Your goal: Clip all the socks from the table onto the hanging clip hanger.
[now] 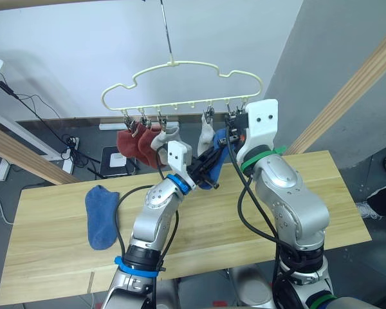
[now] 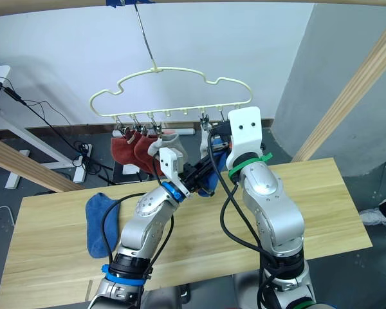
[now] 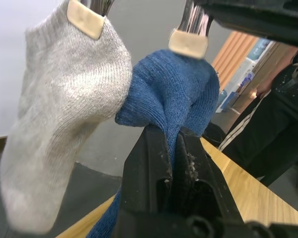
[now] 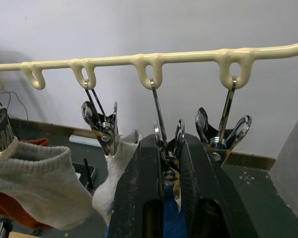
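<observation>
Fifth sock going onto the clip hanger, one left on the table.

The left end effector (image 1: 209, 161) is clamped on a blue sock (image 3: 174, 94), holding its cuff up at a metal clip (image 4: 170, 148), while the right end effector (image 4: 169, 163) pinches that clip's handles between its fingers. From the head camera, the clip hanger (image 1: 180, 80) sits at 12 o'clock, with two rust red socks (image 1: 134, 145) and two light grey socks (image 1: 166, 136) already hanging. The second blue sock (image 1: 100, 215) lies flat on the table (image 1: 45, 257) at 9 o'clock of the arms. I judge the clipping step is nearly finished: next, the right end effector should release the clip so it bites the cuff, then the left lets go and fetches the last sock.
</observation>
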{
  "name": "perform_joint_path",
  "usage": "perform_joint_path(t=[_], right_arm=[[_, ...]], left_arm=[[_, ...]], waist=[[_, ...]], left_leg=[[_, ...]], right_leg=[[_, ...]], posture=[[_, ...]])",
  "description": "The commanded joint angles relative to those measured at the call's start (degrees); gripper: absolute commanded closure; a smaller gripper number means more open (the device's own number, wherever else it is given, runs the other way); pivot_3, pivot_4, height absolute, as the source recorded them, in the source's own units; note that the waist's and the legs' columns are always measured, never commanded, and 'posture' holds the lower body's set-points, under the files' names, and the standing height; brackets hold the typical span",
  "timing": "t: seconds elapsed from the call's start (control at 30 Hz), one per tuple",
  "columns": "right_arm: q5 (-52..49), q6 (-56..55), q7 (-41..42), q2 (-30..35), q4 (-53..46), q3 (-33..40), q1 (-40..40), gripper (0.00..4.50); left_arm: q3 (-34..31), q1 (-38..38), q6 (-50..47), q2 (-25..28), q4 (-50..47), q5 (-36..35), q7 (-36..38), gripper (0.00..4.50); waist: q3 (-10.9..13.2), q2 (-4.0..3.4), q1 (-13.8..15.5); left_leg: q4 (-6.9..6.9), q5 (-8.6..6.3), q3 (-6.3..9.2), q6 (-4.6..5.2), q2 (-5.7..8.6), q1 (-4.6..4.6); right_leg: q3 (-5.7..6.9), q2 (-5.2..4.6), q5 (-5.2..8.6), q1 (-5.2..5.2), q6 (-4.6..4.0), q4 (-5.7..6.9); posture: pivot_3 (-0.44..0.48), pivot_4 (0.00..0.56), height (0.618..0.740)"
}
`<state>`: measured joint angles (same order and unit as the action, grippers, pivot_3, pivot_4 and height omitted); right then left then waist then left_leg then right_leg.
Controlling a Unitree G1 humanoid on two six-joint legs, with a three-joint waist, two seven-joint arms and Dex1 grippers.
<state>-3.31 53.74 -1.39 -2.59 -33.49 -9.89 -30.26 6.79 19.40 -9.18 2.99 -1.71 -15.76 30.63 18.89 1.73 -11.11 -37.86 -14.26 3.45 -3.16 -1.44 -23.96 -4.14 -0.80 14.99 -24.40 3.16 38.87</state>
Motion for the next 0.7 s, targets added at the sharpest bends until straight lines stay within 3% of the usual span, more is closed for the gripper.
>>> perform_joint_path(t=[0.03,0.4,0.7], right_arm=[[0.39,-1.55,0.09,0.05,-2.18,-0.38,0.29,4.38],[1.06,-2.44,-0.16,1.07,-1.94,-1.14,0.63,4.38],[0.73,-2.45,-0.26,0.90,-3.03,0.15,0.60,1.28]], left_arm=[[0.02,0.56,1.82,-0.58,-2.49,-0.79,0.04,4.50],[-0.14,1.04,2.26,-0.59,-2.35,-0.80,0.03,4.50],[0.14,0.86,2.38,-0.56,-2.10,-0.56,0.28,4.50]], waist=[[0.00,0.00,0.00],[0.00,0.00,0.01],[0.00,0.00,0.01]], left_leg=[[0.00,0.00,0.00,0.00,0.00,0.00],[0.00,0.00,0.00,0.00,0.01,0.00],[0.00,0.00,0.00,0.00,0.00,0.00]], right_leg=[[0.00,0.00,0.00,0.00,0.00,0.00],[0.01,0.02,0.00,0.00,0.00,0.00],[0.00,0.03,0.00,0.00,0.00,0.00]], posture=[[-0.261,0.292,0.740],[-0.258,0.292,0.740],[-0.258,0.292,0.740]])
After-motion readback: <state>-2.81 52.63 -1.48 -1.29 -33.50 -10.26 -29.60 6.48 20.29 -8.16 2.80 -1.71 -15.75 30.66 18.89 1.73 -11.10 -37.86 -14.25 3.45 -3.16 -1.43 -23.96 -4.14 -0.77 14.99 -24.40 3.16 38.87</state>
